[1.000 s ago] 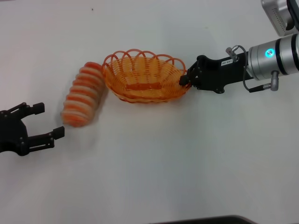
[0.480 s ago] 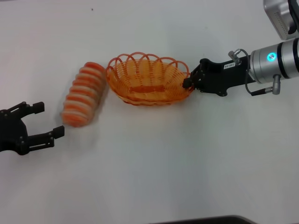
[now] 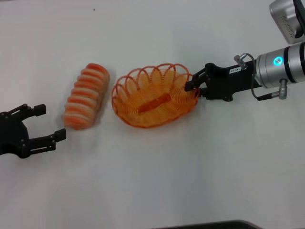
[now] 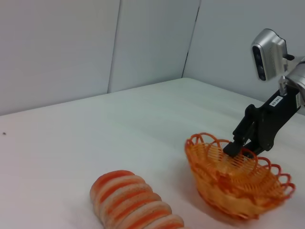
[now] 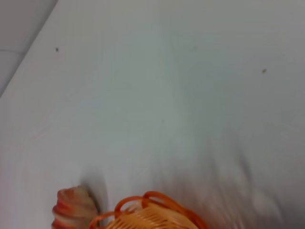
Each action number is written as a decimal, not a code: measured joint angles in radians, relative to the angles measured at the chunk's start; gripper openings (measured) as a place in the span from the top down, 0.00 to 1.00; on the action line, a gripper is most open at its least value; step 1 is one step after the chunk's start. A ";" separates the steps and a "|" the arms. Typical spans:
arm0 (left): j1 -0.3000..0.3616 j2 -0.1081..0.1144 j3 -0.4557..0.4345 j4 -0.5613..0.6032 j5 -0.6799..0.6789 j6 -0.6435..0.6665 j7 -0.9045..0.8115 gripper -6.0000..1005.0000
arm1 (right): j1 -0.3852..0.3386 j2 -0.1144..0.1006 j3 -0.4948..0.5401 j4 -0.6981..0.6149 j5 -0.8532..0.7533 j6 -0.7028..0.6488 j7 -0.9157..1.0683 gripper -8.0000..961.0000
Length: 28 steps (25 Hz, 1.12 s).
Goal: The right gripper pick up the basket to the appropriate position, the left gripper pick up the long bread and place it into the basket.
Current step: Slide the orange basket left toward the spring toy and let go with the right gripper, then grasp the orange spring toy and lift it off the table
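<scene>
In the middle of the white tabletop (image 3: 157, 181) sits the oval orange basket of looped wire-like strands (image 3: 155, 95), just right of the elongated orange-crusted bread with cream ridges (image 3: 86, 102); the two lie close but apart. The black two-fingered right tool (image 3: 191, 84) has its tips at the basket's right rim, apparently slightly parted around the rim loops, so I judge the basket-placing step to be ending. The basket looks settled on the tabletop, tipped a little. The black left tool (image 3: 45, 124) waits at the near left, fingers spread wide and holding nothing. Next, I judge, the right tool must let go cleanly, and the left one must reach a little to the right for the bread.
</scene>
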 joint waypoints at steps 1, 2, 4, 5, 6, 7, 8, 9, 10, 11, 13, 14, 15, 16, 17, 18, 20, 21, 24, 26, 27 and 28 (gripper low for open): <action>0.000 0.000 0.000 0.000 0.000 0.000 0.000 0.13 | -0.001 0.000 -0.002 0.000 0.001 -0.002 0.000 0.79; 0.000 0.000 0.000 0.000 0.000 0.000 0.000 0.13 | -0.003 0.000 -0.003 0.001 0.003 -0.005 0.000 0.78; 0.000 0.000 0.000 0.000 -0.003 0.000 0.001 0.13 | -0.010 0.000 -0.003 0.000 0.004 -0.014 -0.001 0.74; 0.000 0.001 0.000 0.000 -0.005 0.000 0.001 0.13 | -0.014 0.000 -0.001 -0.003 0.005 -0.020 -0.002 0.72; 0.000 0.001 0.000 0.000 -0.005 0.000 0.001 0.13 | -0.019 0.000 0.002 -0.006 0.009 -0.024 -0.006 0.70; 0.000 0.001 0.000 0.000 -0.006 0.000 0.001 0.13 | -0.023 -0.001 0.003 -0.009 0.015 -0.028 -0.010 0.67; 0.000 0.001 0.000 0.000 -0.006 0.000 0.001 0.13 | -0.028 -0.002 0.004 -0.010 0.025 -0.033 -0.015 0.65; 0.000 0.001 0.000 0.000 -0.006 0.000 0.001 0.13 | -0.032 -0.002 0.003 -0.014 0.038 -0.037 -0.021 0.61; 0.000 0.001 0.000 0.000 -0.006 0.000 0.001 0.13 | -0.038 -0.003 0.003 -0.023 0.048 -0.045 -0.026 0.57; 0.000 0.001 0.000 0.000 -0.006 0.000 0.001 0.13 | -0.046 -0.003 0.003 -0.038 0.063 -0.054 -0.034 0.52; 0.000 0.001 -0.001 0.000 -0.006 0.000 0.001 0.13 | -0.060 -0.002 0.003 -0.077 0.084 -0.071 -0.049 0.44; 0.000 0.001 -0.002 0.000 -0.006 0.000 0.001 0.13 | -0.071 -0.001 0.003 -0.105 0.101 -0.082 -0.062 0.40; 0.000 0.001 -0.005 0.000 -0.006 0.000 0.001 0.13 | -0.082 -0.001 0.003 -0.128 0.123 -0.090 -0.081 0.38; 0.001 0.002 -0.009 0.000 -0.006 0.000 0.001 0.13 | -0.094 -0.001 0.003 -0.150 0.145 -0.097 -0.099 0.37; 0.001 0.002 -0.015 0.000 -0.006 0.001 0.001 0.13 | -0.111 -0.003 0.004 -0.176 0.189 -0.105 -0.132 0.36; 0.001 0.001 -0.024 -0.001 -0.006 0.001 0.001 0.13 | -0.126 -0.004 0.006 -0.194 0.229 -0.115 -0.164 0.34; 0.001 0.001 -0.037 -0.003 -0.006 0.004 0.001 0.13 | -0.158 -0.011 0.013 -0.232 0.316 -0.141 -0.251 0.33; 0.001 0.000 -0.041 -0.004 -0.006 0.008 0.001 0.13 | -0.173 -0.015 0.017 -0.249 0.358 -0.162 -0.307 0.33; -0.004 0.000 -0.043 -0.008 -0.006 0.012 -0.001 0.13 | -0.198 -0.021 0.025 -0.280 0.424 -0.226 -0.467 0.33; -0.009 0.000 -0.043 -0.016 -0.006 0.013 -0.003 0.13 | -0.216 -0.018 0.030 -0.299 0.435 -0.273 -0.617 0.33; -0.011 -0.001 -0.043 -0.022 -0.006 0.013 -0.003 0.13 | -0.224 -0.013 0.030 -0.306 0.433 -0.292 -0.687 0.33; -0.013 -0.002 -0.043 -0.029 -0.006 0.015 -0.002 0.13 | -0.236 -0.008 0.028 -0.314 0.431 -0.306 -0.768 0.32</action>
